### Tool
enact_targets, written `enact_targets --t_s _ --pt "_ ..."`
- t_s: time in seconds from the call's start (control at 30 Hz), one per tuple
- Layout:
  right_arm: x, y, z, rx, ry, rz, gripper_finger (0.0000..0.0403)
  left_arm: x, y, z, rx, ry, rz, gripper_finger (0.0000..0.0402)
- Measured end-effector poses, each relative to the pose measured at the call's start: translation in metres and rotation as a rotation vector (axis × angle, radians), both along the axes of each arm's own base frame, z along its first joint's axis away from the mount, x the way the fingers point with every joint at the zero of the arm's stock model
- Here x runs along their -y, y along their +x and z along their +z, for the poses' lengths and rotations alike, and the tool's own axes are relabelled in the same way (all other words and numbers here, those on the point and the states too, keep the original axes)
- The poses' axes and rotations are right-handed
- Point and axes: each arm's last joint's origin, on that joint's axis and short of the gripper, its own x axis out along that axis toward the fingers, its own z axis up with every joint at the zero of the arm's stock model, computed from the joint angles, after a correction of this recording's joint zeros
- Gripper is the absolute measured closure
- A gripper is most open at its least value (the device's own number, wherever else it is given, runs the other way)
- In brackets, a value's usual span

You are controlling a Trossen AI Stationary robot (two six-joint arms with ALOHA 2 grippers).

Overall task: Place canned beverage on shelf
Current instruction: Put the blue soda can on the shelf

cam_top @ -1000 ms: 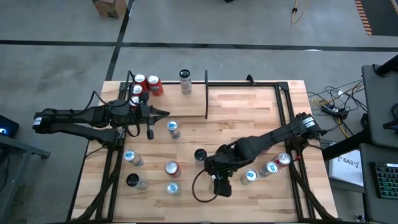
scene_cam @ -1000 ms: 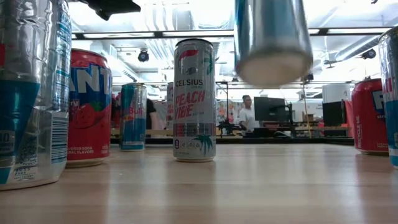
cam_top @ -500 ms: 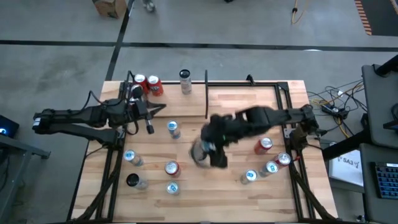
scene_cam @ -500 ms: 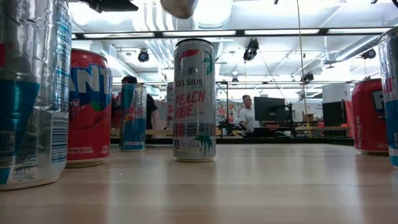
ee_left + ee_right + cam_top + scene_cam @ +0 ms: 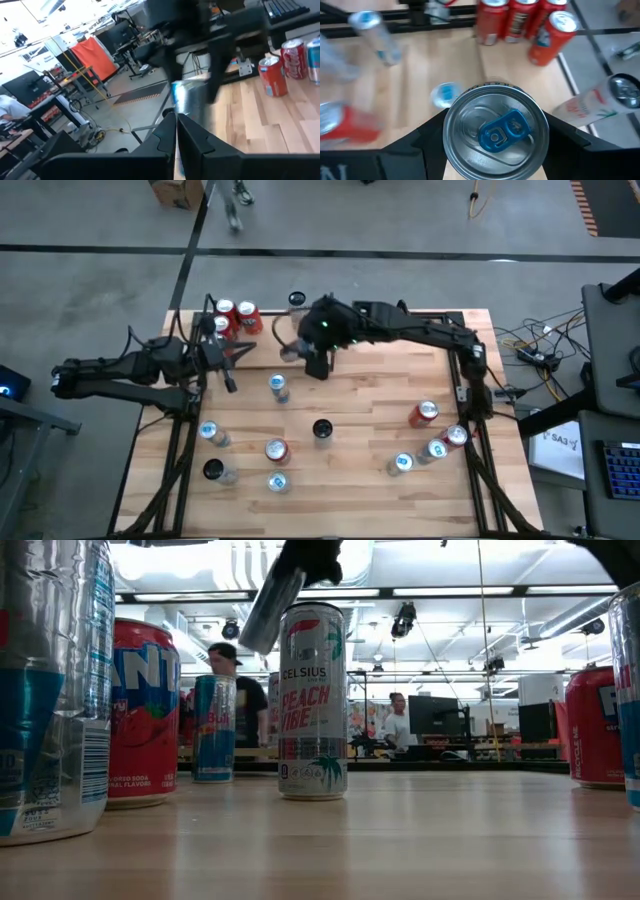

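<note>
My right gripper (image 5: pixel 305 352) is shut on a silver can with a blue tab (image 5: pixel 495 132). It holds the can over the shelf's light wood floor (image 5: pixel 268 338), the narrow bay of black frame at the table's far left. In the low view the can (image 5: pixel 268 610) hangs tilted, high above the table. Four red cans (image 5: pixel 235 317) stand in the shelf's far left corner, and a white can (image 5: pixel 297 302) stands at its far edge. My left gripper (image 5: pixel 244 350) is shut on nothing, level, just left of the held can; its fingers (image 5: pixel 176 131) point at the can (image 5: pixel 190 100). My right gripper pinches the can between its two fingers (image 5: pixel 432 137), which sit on opposite sides of the can's wall just below the top rim (image 5: pixel 451 125). The fingers slant down from the table's right side. The can is lifted clear and tilted, its bottom toward the shelf.
Several loose cans stand on the table: a blue-topped one (image 5: pixel 278 387), a black-topped one (image 5: pixel 322 429), a red one (image 5: pixel 423 414), and others near the front (image 5: pixel 276 450). A Celsius can (image 5: pixel 312 700) is in the middle of the low view. A person walks in the room behind.
My right gripper has carried the can from the table's near middle up and toward the far left, to above the shelf. The can has tipped from upright to tilted. My left gripper has drawn back a little toward the table's left edge and rolled.
</note>
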Motion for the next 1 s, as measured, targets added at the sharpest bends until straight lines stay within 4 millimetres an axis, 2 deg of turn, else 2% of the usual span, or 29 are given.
enact_targets --t_s 0.23,0.37,0.6,1.0 --pt "0.032 0.024 -0.034 -0.075 -0.021 -0.025 0.0175 -0.001 -0.002 -0.016 0.005 0.070 0.004 0.0402" --pt "0.039 0.031 -0.049 -0.142 -0.016 -0.024 0.0175 -0.003 -0.006 -0.014 0.056 0.088 0.069 0.0402" --pt "0.044 0.038 -0.075 -0.264 0.006 -0.033 0.0175 -0.007 -0.009 -0.016 0.048 0.096 0.227 0.0402" --pt "0.056 0.035 -0.081 -0.292 0.024 -0.148 0.0175 -0.009 -0.008 -0.026 -0.019 0.158 0.243 0.0402"
